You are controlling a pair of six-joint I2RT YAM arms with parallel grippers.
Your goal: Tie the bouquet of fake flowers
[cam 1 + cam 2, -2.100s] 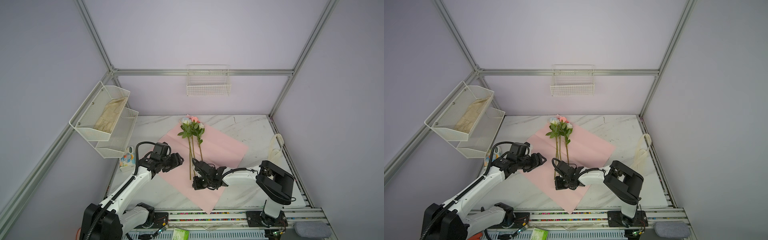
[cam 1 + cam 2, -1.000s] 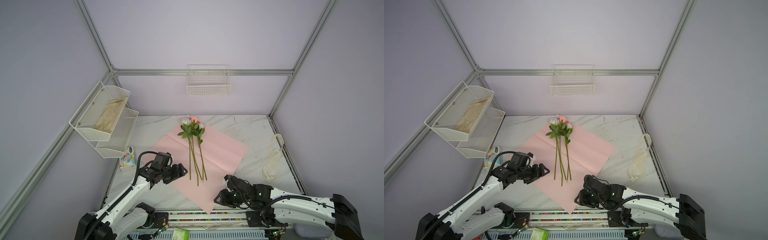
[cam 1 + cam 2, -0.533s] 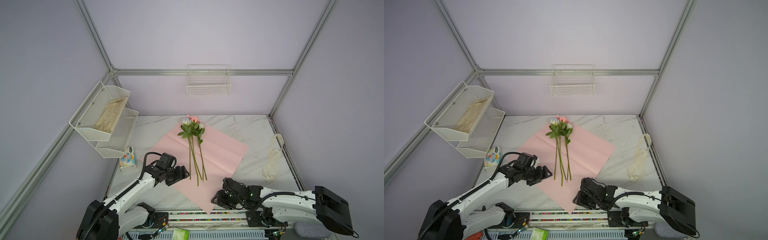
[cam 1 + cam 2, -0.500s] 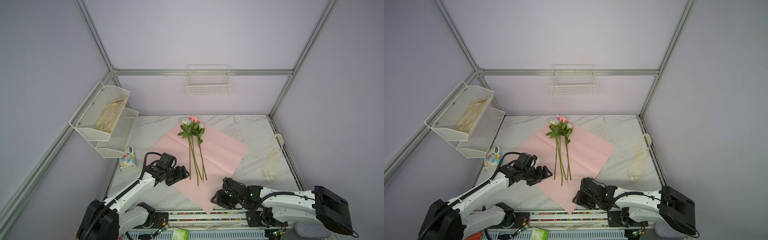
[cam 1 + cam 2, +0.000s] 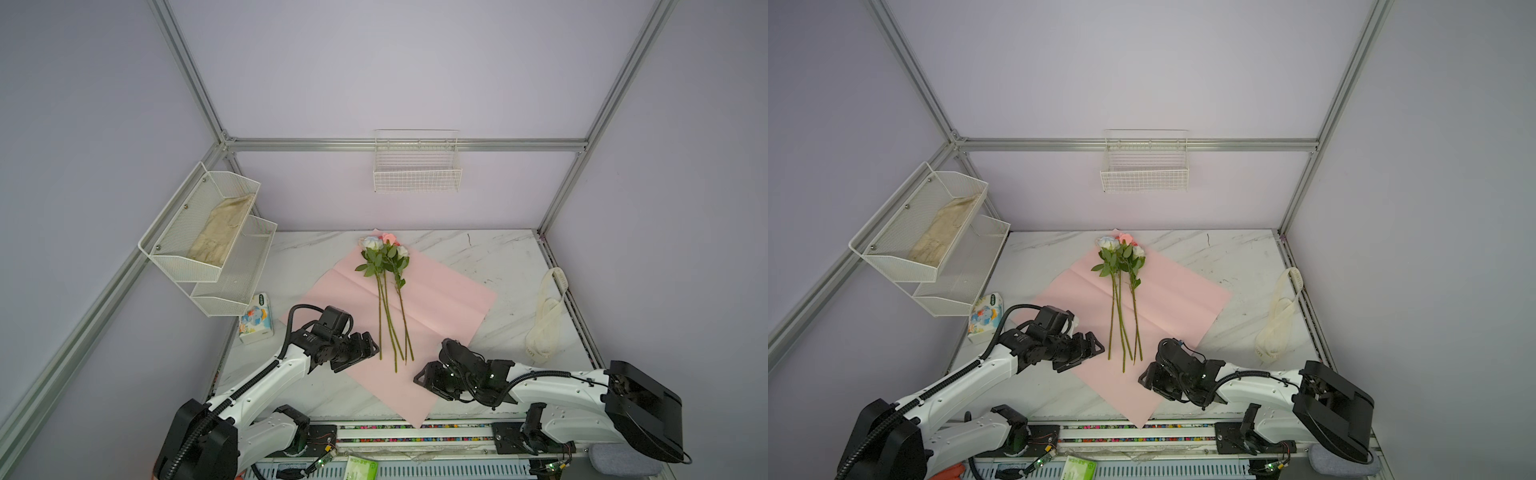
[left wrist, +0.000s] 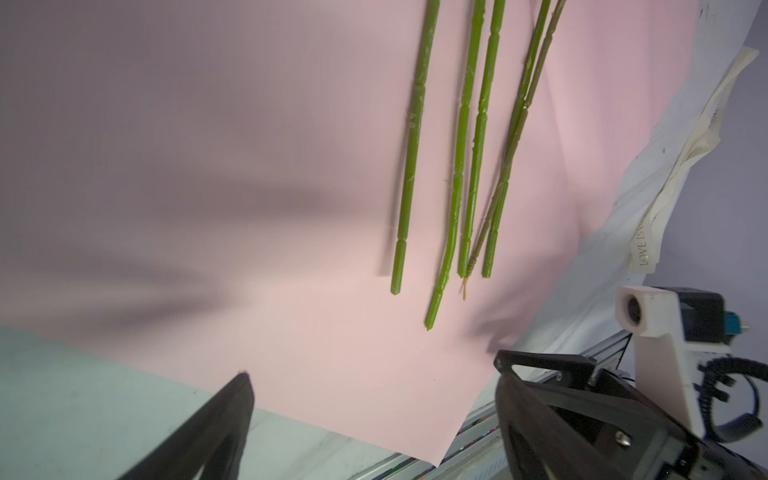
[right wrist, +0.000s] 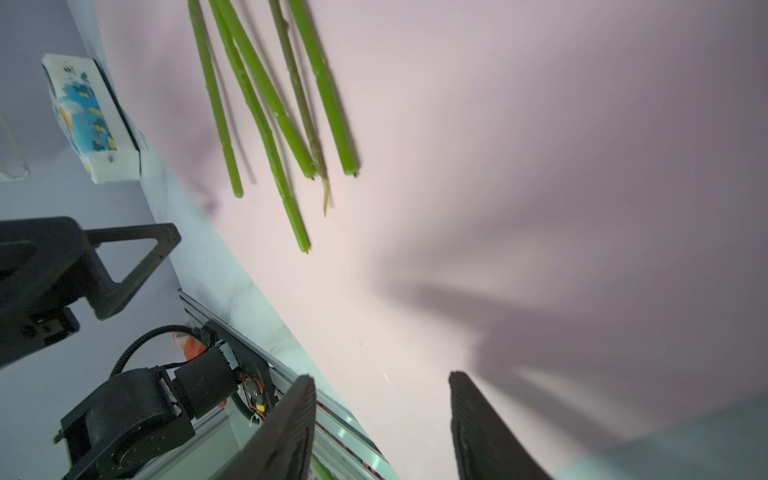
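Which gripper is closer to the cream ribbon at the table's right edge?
Right. The right gripper hovers over the pink paper, roughly between the bouquet stems and the cream ribbon; the left gripper is beyond the stems, farther off.

Bouquet of fake flowers (image 5: 385,257): loose, untied, lying flat on pink paper sheet (image 5: 449,299); white, pink, pale blue heads at far corner, bare green stems fanned nearward

Both top views sit high over the near edge, looking down toward the far wall, with the whole table (image 5: 478,249) in shot. Wrist cams hang low and close over the pink paper (image 6: 249,166) — both share the bouquet (image 6: 410,178) stem ends.
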